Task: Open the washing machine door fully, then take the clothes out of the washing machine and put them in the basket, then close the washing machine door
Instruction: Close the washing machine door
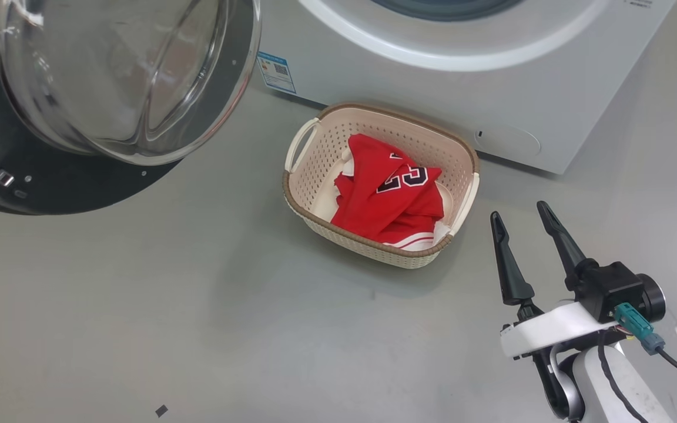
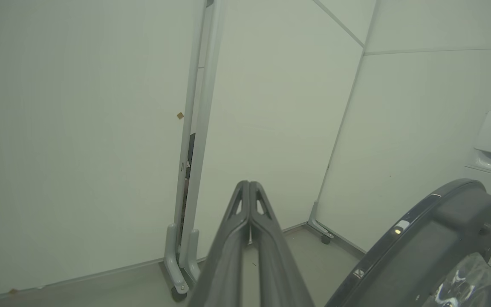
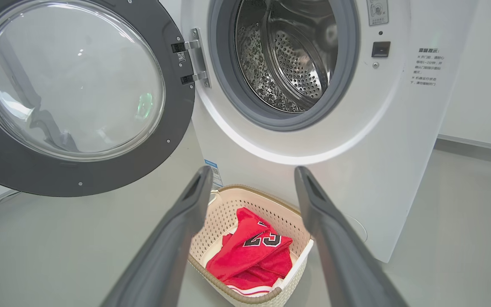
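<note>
We see the washing machine [image 1: 338, 70] with its door [image 3: 177, 128] swung wide to the machine's hinge side, which leaves the mouth clear for reaching in. What shows of the drum [image 3: 288, 64] looks bare, so we judge the unloading done. The red clothes [image 1: 385, 200] lie bunched in the basket [image 1: 350, 236], which sits on the floor [image 1: 197, 323] just in front of the machine, below its mouth: a short drop for anything pulled out. Our right claw [image 1: 518, 210] hangs in front of the machine, beyond the basket from the door, fingers spread and empty. Our left claw [image 2: 249, 184] is near the door's edge, aimed away from the machine at wall panels [image 2: 79, 128], fingers pressed together on nothing. We think that blunt tip suits pushing the door shut, the one step left.
</note>
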{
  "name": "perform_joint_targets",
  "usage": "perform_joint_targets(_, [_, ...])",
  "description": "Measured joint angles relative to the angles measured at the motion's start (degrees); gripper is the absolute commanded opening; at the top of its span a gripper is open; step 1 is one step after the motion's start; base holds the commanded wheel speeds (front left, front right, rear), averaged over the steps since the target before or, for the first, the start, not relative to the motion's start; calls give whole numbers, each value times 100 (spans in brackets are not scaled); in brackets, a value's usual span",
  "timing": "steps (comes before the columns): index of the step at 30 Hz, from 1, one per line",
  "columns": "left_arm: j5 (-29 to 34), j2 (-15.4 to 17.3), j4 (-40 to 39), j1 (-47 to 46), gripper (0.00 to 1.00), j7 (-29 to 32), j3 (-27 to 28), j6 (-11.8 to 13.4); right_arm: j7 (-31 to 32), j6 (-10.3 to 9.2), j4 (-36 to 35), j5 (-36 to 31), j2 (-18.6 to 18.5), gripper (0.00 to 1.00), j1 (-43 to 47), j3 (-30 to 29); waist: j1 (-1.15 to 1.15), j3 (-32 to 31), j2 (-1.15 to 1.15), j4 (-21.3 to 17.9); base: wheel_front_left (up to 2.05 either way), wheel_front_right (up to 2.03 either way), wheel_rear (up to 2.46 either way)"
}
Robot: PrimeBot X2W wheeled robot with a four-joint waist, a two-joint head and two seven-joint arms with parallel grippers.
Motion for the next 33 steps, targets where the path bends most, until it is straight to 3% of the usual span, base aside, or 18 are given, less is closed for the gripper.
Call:
perform_joint_targets(4, [-698, -226, 542, -412, 0, 481, 383, 223, 0, 3, 26, 0, 2, 100, -4, 58, 0, 13, 0, -69, 0, 0, 0])
perform_joint_targets(9, [-1405, -197, 1216, -887, 0, 1107, 1010, 679, 0, 4, 31, 0, 15, 100, -93, 131, 0, 33, 0, -187, 0, 0, 0])
perform_joint_targets(15, [-2006, -201, 1793, -1424, 0, 1814, 1328, 1149, 0, 4, 31, 0, 19, 100, -132, 116, 0, 96, 0, -307, 0, 0, 0])
perform_joint_targets(25, [-2280, -197, 2597, -1944, 0, 2426, 1517, 1307, 0, 4, 33, 0, 24, 100, -141, 105, 0, 157, 0, -368, 0, 0, 0])
perform_joint_targets(33, [-2327, -153, 3211, -2232, 0, 2512, 1775, 1351, 0, 5, 40, 0, 31, 100, -229, 105, 0, 157, 0, -413, 0, 0, 0])
